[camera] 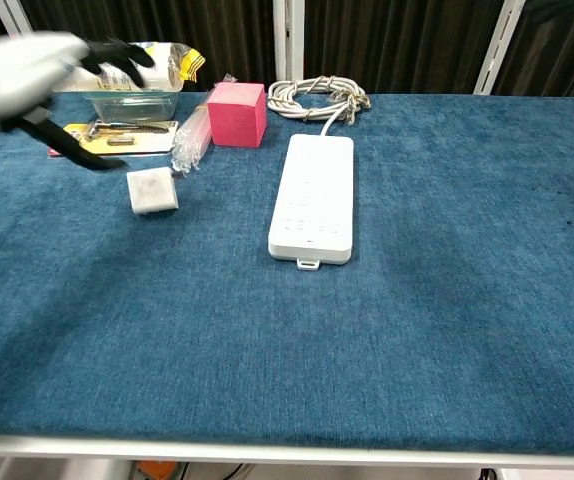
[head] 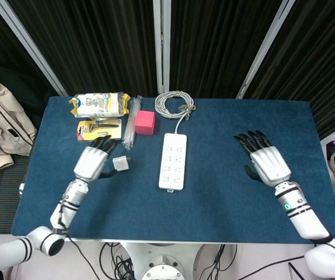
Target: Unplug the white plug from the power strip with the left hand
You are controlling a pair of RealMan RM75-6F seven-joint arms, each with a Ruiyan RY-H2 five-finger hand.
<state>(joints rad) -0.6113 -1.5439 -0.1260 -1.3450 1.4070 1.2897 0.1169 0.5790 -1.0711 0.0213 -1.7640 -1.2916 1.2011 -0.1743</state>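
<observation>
The white plug [head: 120, 163] [camera: 153, 190] lies loose on the blue table, left of the white power strip [head: 174, 161] [camera: 315, 197]. My left hand [head: 93, 160] [camera: 37, 70] hovers just left of the plug, fingers spread, holding nothing; in the chest view it is blurred at the top left corner. My right hand [head: 265, 160] is far to the right of the strip, open with fingers fanned out. The strip's sockets show nothing plugged in, and its coiled cable [head: 175, 104] [camera: 319, 97] lies behind it.
A pink cube [head: 145, 122] [camera: 237, 100] stands behind the plug. A clear wrapped bundle [head: 131, 122], a yellow blister pack [head: 99, 129] and a snack bag [head: 99, 104] sit at the back left. Table front edge [camera: 287, 448] runs below.
</observation>
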